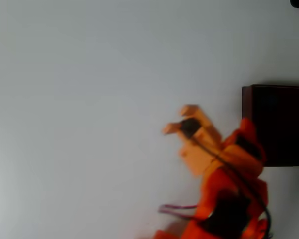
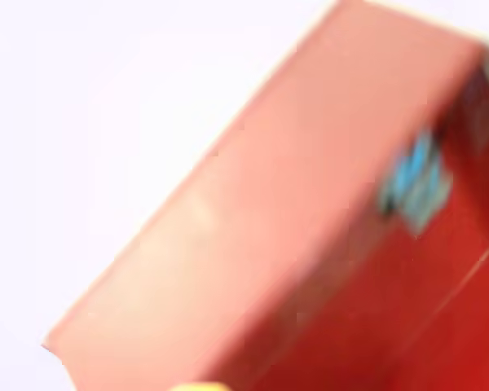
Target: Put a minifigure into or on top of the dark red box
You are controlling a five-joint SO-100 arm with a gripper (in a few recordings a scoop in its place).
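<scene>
**Minifigure in the box, gripper off to one side**

In the overhead view the orange gripper (image 1: 181, 118) hangs over bare white table (image 1: 89, 99), fingers spread and empty. The dark red box (image 1: 281, 124) lies to its right. The blurred wrist view shows the blue-headed minifigure (image 2: 416, 183) just inside the box's wall.

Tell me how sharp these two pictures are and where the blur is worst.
Overhead view: soft overall, the orange arm and its claw smeared, the dark red box very dark at the right edge. Wrist view: heavy blur, box wall washed pinkish, the minifigure only a blue smudge.
</scene>
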